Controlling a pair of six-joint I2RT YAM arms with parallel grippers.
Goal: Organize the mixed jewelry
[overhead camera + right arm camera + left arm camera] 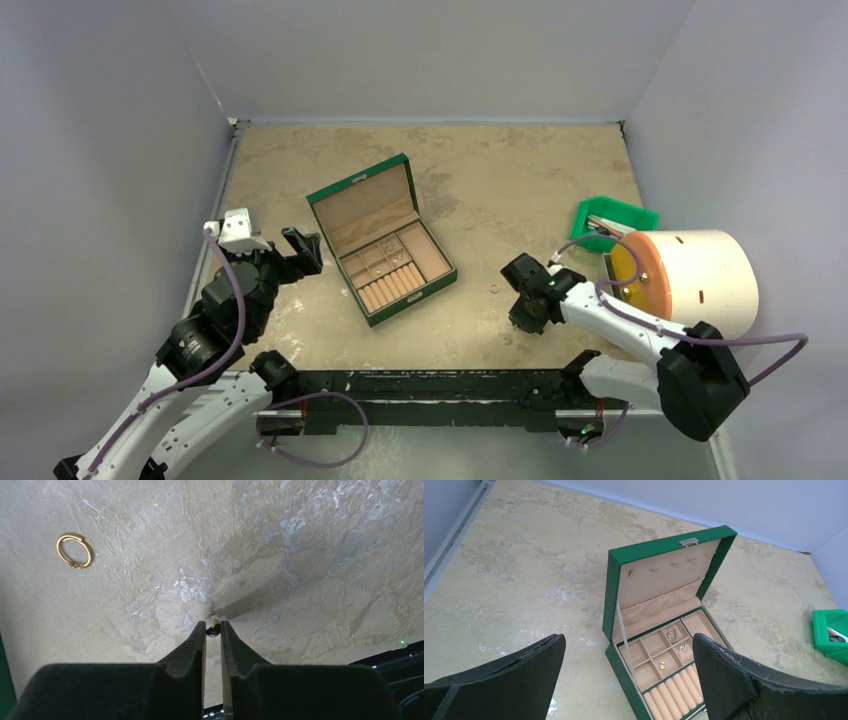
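The left gripper [628,645] hangs wide open, the green box [610,595] straight ahead of it. The right gripper [213,624] is nearer the loose pieces. Its jaws pinch a tiny stud [214,630] at their tips, and a gold ring [75,551] lies ahead, off to its left.

Open green box [365,212]; small green bin [586,214] beside a white cylinder [705,280].

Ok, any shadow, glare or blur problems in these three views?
Top external: even, soft light, no glare. Left wrist: green box sharp; left pincer dark, detail lost. Right wrist: gold ring crisp; a shadow streaks right from the right pincer tips, and the tiny piece between them is dim.
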